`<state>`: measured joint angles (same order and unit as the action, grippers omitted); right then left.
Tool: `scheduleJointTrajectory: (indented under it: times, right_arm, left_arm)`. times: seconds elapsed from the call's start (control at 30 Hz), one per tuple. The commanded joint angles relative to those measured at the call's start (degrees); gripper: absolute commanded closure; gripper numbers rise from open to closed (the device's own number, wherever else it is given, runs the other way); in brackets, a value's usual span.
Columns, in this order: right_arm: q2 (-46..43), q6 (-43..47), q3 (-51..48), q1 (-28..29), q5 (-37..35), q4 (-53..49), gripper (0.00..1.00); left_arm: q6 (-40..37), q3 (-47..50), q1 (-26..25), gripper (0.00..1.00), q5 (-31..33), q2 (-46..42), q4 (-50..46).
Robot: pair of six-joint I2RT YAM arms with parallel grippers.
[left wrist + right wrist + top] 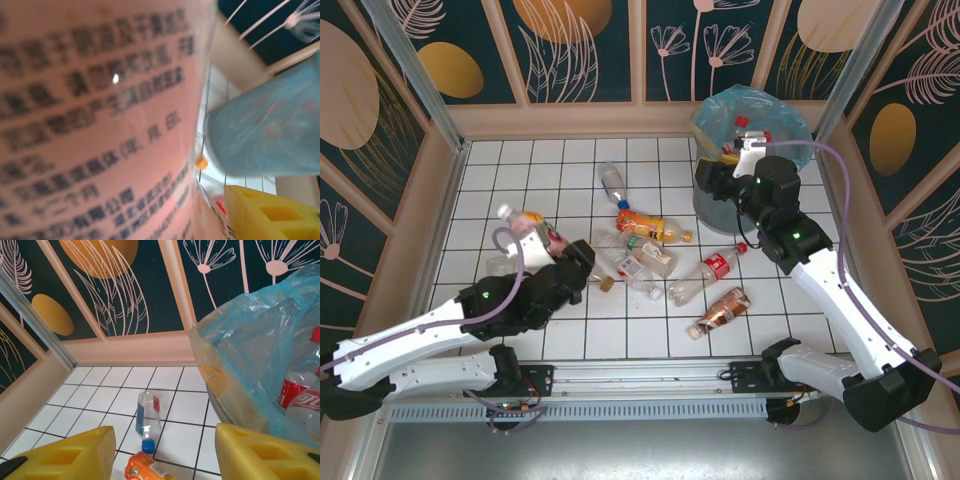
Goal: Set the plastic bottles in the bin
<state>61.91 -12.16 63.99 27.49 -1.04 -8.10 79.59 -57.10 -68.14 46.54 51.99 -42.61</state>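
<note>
We are seeing white floor tiles [570, 165] crossed by dark lines, and dark teal walls [665, 75] carrying pale flower outlines and golden ovals. A light-blue bag [790, 125] is lining the grey bin [712, 215]; dark characters are covering the pink-labelled bottle [100, 125].

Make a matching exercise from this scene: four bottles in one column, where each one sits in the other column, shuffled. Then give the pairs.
Bottles
1. blue-capped bottle
2. brown-label bottle
3. red-label bottle in the right wrist view
4. pink-label bottle

Places
A. inside the bin
B. on the tiles, nearest the arm bases
C. right by the left gripper
D. on the tiles, nearest the back wall

Pairs: 1-D, 2-B, 3-A, 4-C
</note>
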Motion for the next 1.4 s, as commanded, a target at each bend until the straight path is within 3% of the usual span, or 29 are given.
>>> scheduleJointTrajectory:
  times: [0.0, 0.1, 0.2, 0.4, 0.6, 0.9, 1.17, 1.37]
  right_arm:
    - [0.4, 1.2, 3.1, 0.5, -1.5, -2.3, 0.44]
    - [-0.2, 3.1, 3.8, 0.5, -1.5, -2.3, 0.44]
    - [-1.6, 5.7, 4.3, 0.4, -0.1, -0.3, 0.42]
    - [-2.2, 9.6, 9.5, 0.4, 9.5, 1.7, 0.42]
    - [-0.8, 10.8, 15.0, -0.1, 28.2, 2.2, 0.49]
    - [4.1, 8.6, 19.6, -0.2, 52.1, 1.5, 0.5]
    - [4.2, 6.6, 20.4, -0.1, 59.5, 1.3, 0.5]
    - [3.2, 10.1, 19.3, -0.1, 51.5, -5.0, 0.51]
  left_arm:
    - [-25.5, -7.1, 0.2, 0.64, 15.1, 3.8, 6.5]
    - [-46.6, -11.5, 0.2, 0.66, 19.1, 8.9, 14.5]
    - [-70.4, -10.8, 0.2, 0.6, 11.4, 11.4, 26.5]
    - [-86.2, -8.5, 0.2, 0.66, -3.5, 12.9, 35.1]
    - [-91.9, -7.8, 0.3, 0.63, -16.2, 14.1, 32.3]
    - [-95.0, -6.9, 0.2, 0.64, -24.3, 15.2, 30.6]
    - [-92.6, -6.0, 0.2, 0.65, -26.0, 15.6, 32.8]
    - [-89.6, -4.5, 0.2, 0.66, -26.5, 13.4, 35.8]
